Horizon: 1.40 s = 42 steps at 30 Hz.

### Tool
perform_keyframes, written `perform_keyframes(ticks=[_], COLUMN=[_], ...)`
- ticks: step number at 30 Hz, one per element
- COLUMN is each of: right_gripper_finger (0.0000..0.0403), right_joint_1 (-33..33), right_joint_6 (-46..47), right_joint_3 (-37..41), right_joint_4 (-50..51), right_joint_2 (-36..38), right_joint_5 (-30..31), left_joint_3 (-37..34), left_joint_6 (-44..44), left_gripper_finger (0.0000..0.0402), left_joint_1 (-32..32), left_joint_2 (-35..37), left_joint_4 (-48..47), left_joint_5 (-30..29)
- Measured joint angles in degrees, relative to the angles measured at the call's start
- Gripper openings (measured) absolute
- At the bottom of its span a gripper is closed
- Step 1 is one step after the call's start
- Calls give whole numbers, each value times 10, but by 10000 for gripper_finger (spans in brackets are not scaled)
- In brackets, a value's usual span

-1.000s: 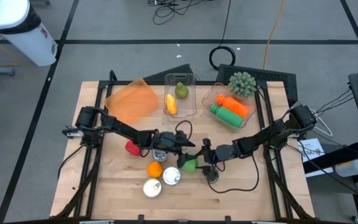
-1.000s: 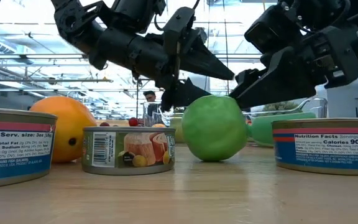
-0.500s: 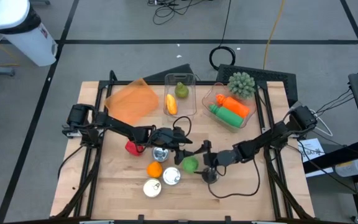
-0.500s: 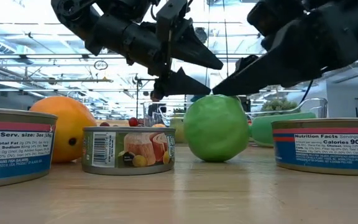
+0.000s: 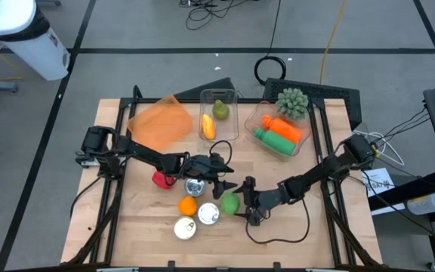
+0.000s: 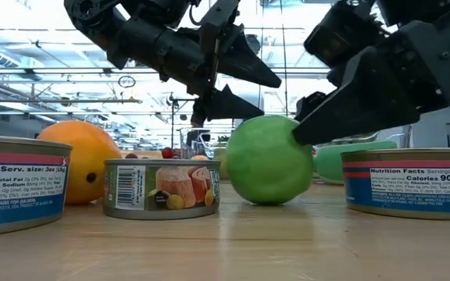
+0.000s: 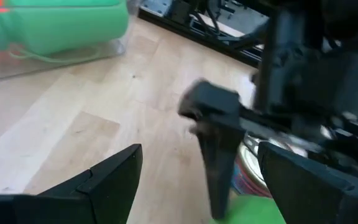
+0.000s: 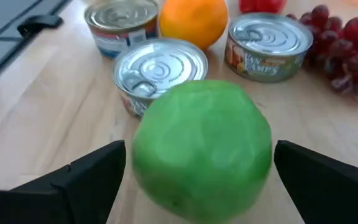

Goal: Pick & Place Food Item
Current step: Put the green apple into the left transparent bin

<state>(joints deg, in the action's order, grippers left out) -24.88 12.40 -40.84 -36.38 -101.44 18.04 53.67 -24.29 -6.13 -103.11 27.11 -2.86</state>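
On the wooden table (image 5: 293, 227), near its front middle: right gripper (image 5: 242, 202) low at the green apple (image 5: 229, 202), fingers spread wide to either side of it, not clamped. Just behind, left gripper (image 5: 221, 183) raised with jaws apart, empty. Beside the apple, tin cans (image 8: 160, 67), an orange (image 5: 188, 205).

Robotics lab, taped floor (image 5: 127, 45), loose cables (image 5: 217, 11)
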Motion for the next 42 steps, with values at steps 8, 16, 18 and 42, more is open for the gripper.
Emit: perform_keyframes(ticks=[8, 16, 18, 42], right_gripper_finger=[392, 318, 303, 303], right_joint_1=[13, 34, 43, 50], right_joint_6=[-45, -50, -49, -60], right_joint_3=[-6, -6, -6, 216], right_joint_4=[-66, -64, -62, -48], right_joint_2=[-44, -39, -39, 385], right_joint_5=[-16, -15, -14, -38], left_joint_3=[0, 0, 0, -1], left_joint_6=[0, 0, 0, -81], left_gripper_finger=[318, 311, 312, 324], left_joint_1=[0, 0, 0, 17], left_joint_2=[0, 0, 0, 19], left_joint_4=[1, 0, 0, 75], left_joint_5=[-6, -6, -6, 17])
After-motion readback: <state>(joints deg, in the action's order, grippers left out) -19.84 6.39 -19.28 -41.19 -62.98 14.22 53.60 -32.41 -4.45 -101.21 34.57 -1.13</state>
